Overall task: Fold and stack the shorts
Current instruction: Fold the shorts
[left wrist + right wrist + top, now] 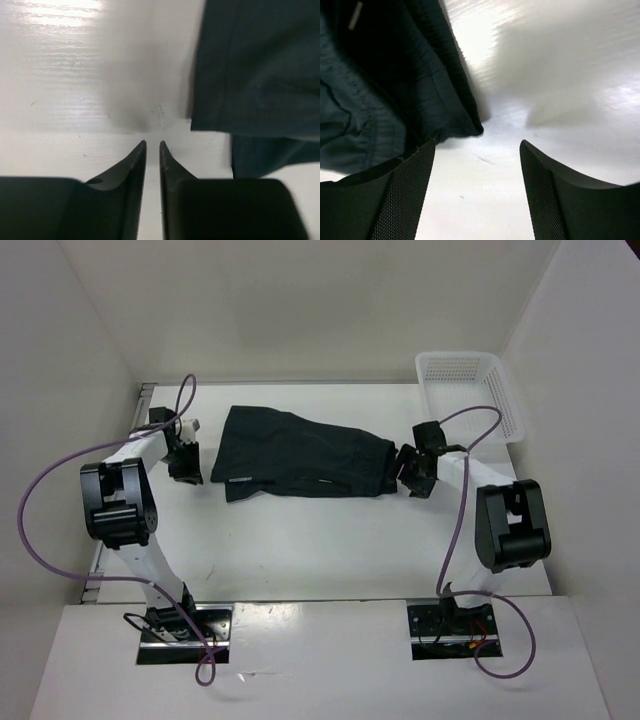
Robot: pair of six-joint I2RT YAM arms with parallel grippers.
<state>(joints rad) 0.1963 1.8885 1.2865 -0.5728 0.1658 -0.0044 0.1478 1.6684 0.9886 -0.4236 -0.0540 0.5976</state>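
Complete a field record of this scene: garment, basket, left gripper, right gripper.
garment: dark navy soft fabric shorts, lying on the white table between the grippers
basket: white plastic mesh basket, far right corner, apart from the shorts
left gripper: jaws slightly apart, empty, beside the shorts' edge
right gripper: jaws wide, empty, at the shorts' other edge

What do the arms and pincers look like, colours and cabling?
The left arm and right arm have white links and bulky black joint housings, each with a purple cable looping base to wrist. The left pincer has smooth black fingers tapering to thin points; the right pincer has black fingers with mesh-textured pads.
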